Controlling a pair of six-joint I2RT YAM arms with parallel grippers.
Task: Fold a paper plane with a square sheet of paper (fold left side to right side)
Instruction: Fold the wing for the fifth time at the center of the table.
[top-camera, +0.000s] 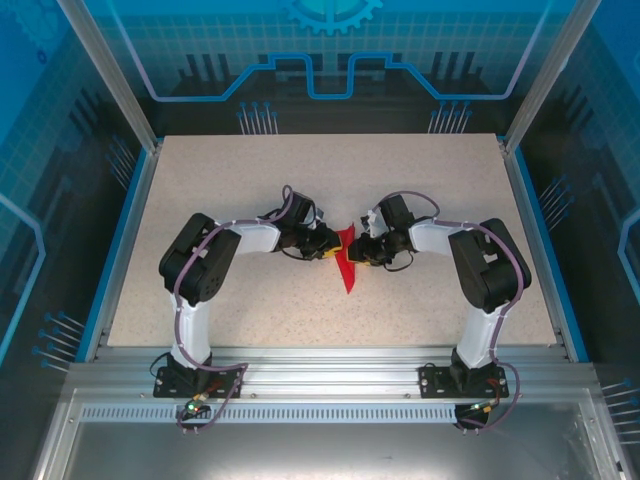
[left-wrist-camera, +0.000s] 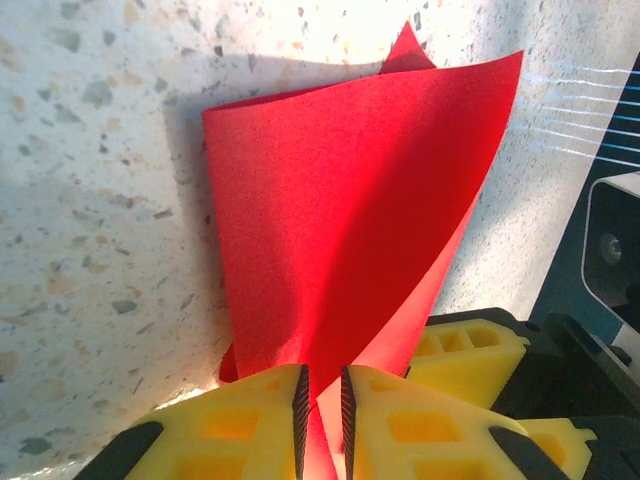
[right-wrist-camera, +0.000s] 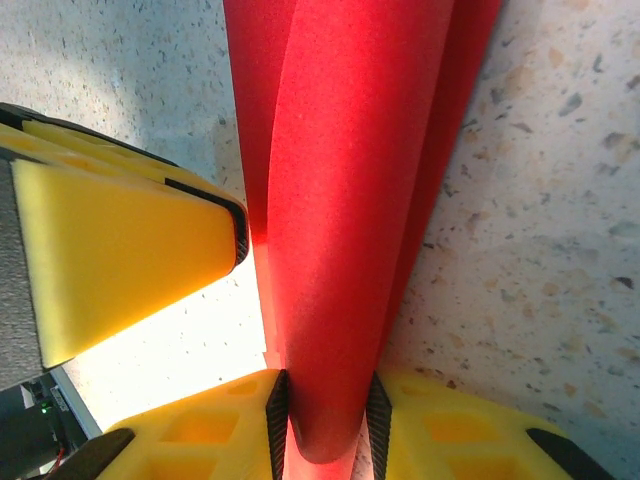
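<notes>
Thin bright red paper sheet (top-camera: 346, 258): tabletop (top-camera: 200, 200) centre, bowed upright (uncreased); left claw (left-wrist-camera: 322, 385) at its 9 o'clock, slightly open; right claw (right-wrist-camera: 325, 400) at 3 o'clock, narrow around the curl. Step judged: left-to-right fold, midway. Next: align edges, press flat.

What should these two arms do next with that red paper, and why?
Probably lower the thin bright red sheet of paper onto the speckled table and press it flat. The left tool is slightly open and only the right tool pinches it, yet it bows in a rounded loop, uncreased.
</notes>
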